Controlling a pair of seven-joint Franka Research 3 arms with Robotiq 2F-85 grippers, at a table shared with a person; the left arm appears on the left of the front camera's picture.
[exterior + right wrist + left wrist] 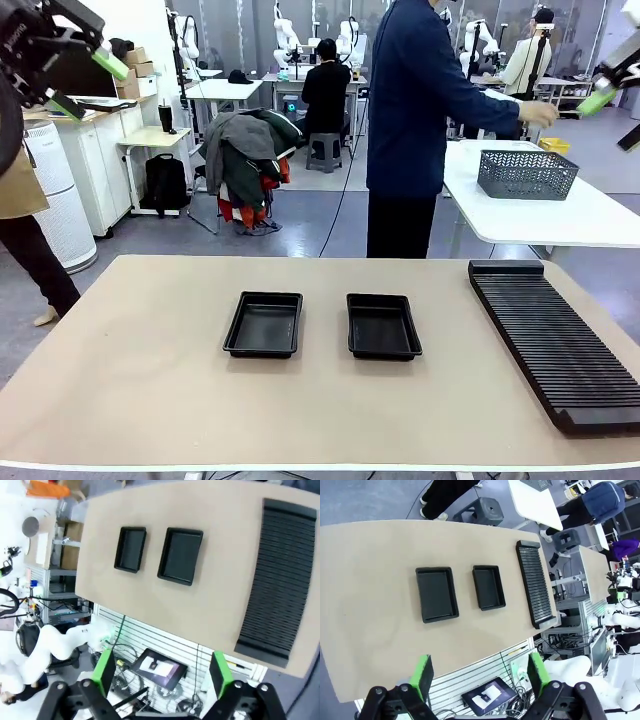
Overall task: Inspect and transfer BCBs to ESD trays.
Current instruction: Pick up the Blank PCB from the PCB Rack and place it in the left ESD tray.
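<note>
Two black ESD trays [263, 325] [383, 326] lie side by side at the middle of the beige table, their floors bare. The BCBs are out of view. My left gripper [85, 82] hangs high at the far left, open, its green pads apart and nothing between them. High at the far right, my right gripper [612, 115] is open as well. From above, the left wrist view has both trays [436, 594] [488, 587] beyond the left gripper [480, 672]. The right wrist view has them [130, 549] [180, 556] beyond the right gripper [162, 672].
A long black ribbed rack [555, 340] lies along the table's right side. A person in dark blue [415, 120] stands at the far edge, reaching towards a white side table with a grey basket [527, 172].
</note>
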